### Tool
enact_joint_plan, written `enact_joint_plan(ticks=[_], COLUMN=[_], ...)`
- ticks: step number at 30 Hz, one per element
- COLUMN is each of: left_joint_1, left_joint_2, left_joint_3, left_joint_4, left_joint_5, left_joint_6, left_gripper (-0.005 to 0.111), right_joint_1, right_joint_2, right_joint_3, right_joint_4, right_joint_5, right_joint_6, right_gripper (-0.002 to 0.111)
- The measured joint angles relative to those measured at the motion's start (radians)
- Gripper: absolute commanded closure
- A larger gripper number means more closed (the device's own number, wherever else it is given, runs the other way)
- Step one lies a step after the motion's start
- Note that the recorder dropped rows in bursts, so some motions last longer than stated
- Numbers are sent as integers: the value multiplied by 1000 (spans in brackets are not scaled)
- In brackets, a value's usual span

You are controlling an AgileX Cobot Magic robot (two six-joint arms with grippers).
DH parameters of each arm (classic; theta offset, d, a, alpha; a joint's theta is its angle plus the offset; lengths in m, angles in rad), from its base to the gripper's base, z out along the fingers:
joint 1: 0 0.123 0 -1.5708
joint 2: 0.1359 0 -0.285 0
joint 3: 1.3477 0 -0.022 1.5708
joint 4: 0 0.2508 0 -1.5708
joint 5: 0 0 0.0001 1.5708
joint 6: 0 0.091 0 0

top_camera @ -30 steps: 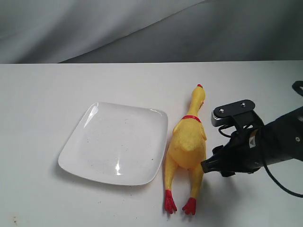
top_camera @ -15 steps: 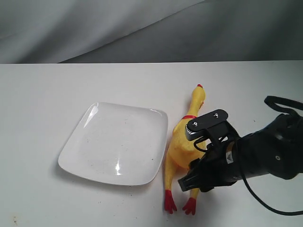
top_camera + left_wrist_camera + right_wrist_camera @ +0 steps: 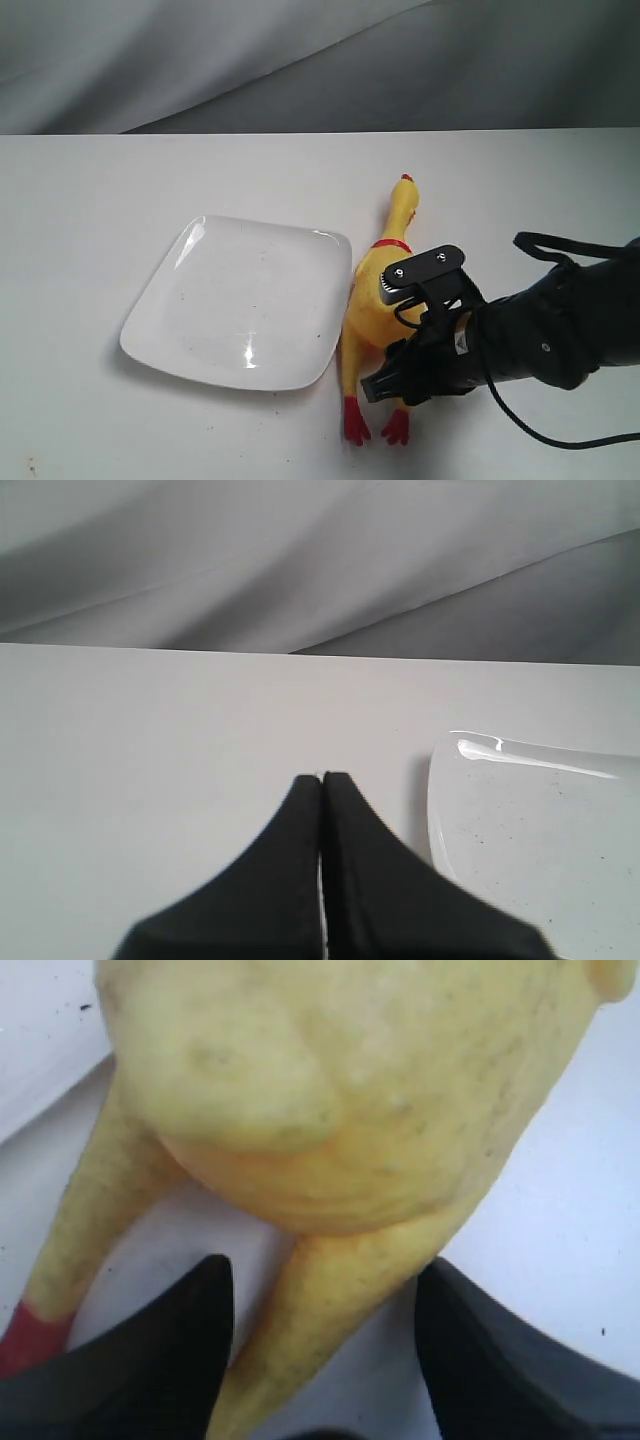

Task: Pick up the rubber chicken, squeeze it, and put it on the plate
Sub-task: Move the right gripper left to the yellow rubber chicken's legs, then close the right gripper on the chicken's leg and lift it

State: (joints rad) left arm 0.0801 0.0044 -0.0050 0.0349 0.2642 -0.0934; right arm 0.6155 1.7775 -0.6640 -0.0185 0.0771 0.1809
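The yellow rubber chicken [image 3: 368, 300] lies on the white table just right of the white square plate [image 3: 240, 300], its body touching the plate's right edge, red comb far and red feet near. My right gripper [image 3: 388, 382] is down over its lower body. In the right wrist view this gripper [image 3: 325, 1280] is open, one chicken [image 3: 340, 1090] leg lies between the black fingers [image 3: 175, 1360] with gaps on both sides. My left gripper [image 3: 322, 778] is shut on nothing, well above the table beside a corner of the plate [image 3: 540, 820].
Grey cloth hangs behind the table's far edge. A black cable [image 3: 545, 245] loops off the right arm above the table at the right.
The right arm moved left and down from beside the chicken onto its legs. The chicken shifted slightly left against the plate, and the plate was nudged a little.
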Motion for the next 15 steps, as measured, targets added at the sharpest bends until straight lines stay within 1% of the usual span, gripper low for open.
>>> enact_joint_plan(ticks=[1,6,9,10,15], left_joint_1=[0,0,0,0,0], left_joint_2=[0,0,0,0,0], left_joint_3=[0,0,0,0,0], left_joint_4=[0,0,0,0,0], left_joint_5=[0,0,0,0,0], left_joint_6=[0,0,0,0,0], left_gripper=[107,107,107,107,107], right_joint_1=[0,0,0,0,0], right_joint_2=[6,15,16,16,16], right_joint_3=[-5,-7,-7,-7,-7], right_joint_4=[0,2,7,7,7], right_joint_5=[-8,-26,-26,-26,-26], right_joint_6=[0,9,16,16,16], right_gripper=[65,94,105,108,108])
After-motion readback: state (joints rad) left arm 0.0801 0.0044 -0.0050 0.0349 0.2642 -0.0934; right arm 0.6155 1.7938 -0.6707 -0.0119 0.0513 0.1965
